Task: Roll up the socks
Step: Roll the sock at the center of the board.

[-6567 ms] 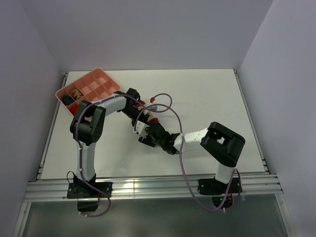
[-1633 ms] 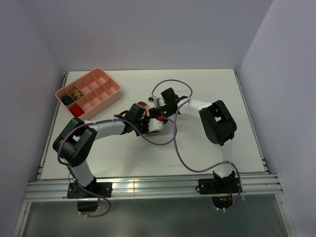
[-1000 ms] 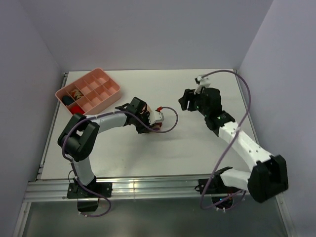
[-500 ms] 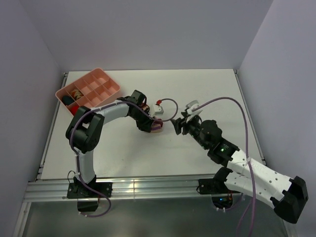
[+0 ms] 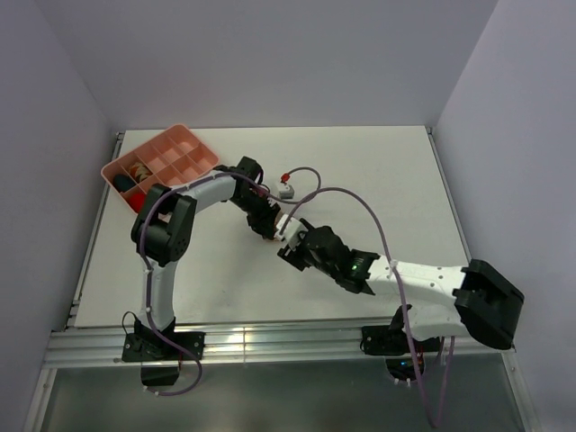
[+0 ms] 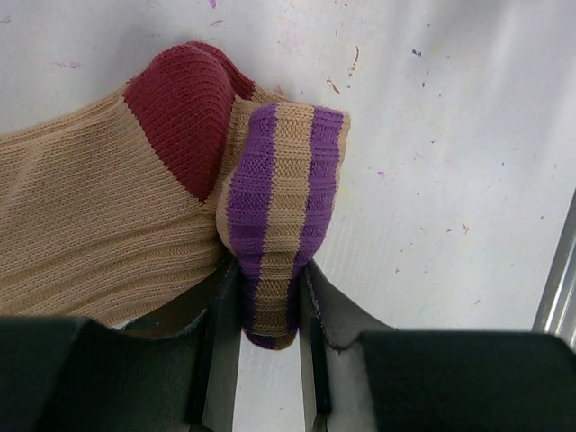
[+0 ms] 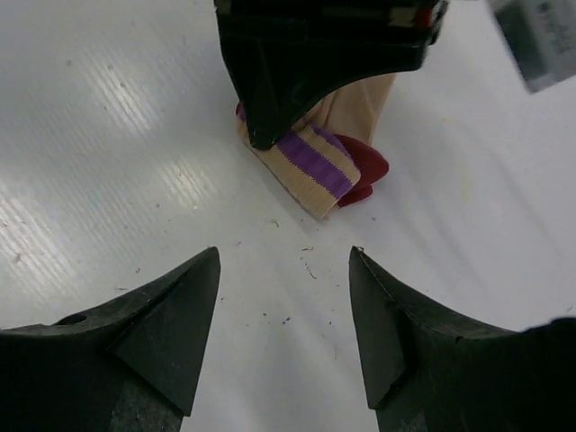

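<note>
The left gripper (image 6: 268, 304) pinches the purple-striped cuff (image 6: 281, 180) of the tan sock (image 6: 90, 225), while the right gripper (image 7: 283, 255) gapes wide and empty near it.

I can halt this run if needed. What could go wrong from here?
1. The left gripper pinches only the end of the striped cuff. The rest of the sock lies free, so a pull might slip the cuff out.
2. The right gripper is open and points at the cuff, close to the left fingers. Moving in to grasp could knock them.
</note>
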`<act>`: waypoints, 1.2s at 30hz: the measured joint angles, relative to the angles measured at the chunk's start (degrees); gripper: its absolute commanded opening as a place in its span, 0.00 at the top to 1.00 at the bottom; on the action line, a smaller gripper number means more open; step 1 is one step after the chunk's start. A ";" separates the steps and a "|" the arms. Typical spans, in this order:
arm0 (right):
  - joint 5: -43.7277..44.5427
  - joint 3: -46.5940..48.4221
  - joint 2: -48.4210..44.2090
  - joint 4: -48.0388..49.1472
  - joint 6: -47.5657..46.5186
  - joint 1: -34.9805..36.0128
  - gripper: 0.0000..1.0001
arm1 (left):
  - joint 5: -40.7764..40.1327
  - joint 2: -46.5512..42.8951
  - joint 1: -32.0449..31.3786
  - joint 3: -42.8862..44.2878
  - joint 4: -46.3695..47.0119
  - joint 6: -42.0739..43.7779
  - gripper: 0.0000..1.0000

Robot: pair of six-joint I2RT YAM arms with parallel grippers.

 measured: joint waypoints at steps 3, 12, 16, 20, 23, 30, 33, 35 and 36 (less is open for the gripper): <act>-0.20 1.70 5.49 0.15 -2.49 0.00 0.34 | 0.74 0.96 0.22 1.18 -1.38 -0.20 1.00; -0.37 5.97 14.45 0.48 -7.85 0.00 0.33 | 1.97 2.93 0.68 3.69 -4.15 -0.44 1.00; -0.31 8.13 17.88 0.50 -9.94 0.00 0.33 | 2.14 3.43 0.76 4.44 -5.01 -0.46 1.00; -0.09 9.51 21.11 0.31 -11.74 0.00 0.33 | 2.29 3.65 0.81 4.72 -5.35 -0.46 1.00; 0.22 10.73 23.21 0.04 -12.85 0.00 0.33 | 2.27 3.65 0.81 4.72 -5.38 -0.44 1.00; 1.25 14.27 27.19 -0.98 -14.53 -0.02 0.33 | 2.27 3.65 0.81 4.70 -5.38 -0.44 1.00; 1.95 15.32 28.15 -1.62 -14.82 -0.04 0.33 | 2.27 3.65 0.81 4.66 -5.33 -0.44 1.00; 2.56 15.50 28.28 -1.92 -15.21 -0.07 0.33 | 2.25 3.65 0.81 4.63 -5.33 -0.44 1.00; 2.73 15.50 28.28 -2.14 -15.54 -0.09 0.33 | 2.27 3.65 0.81 4.63 -5.33 -0.44 1.00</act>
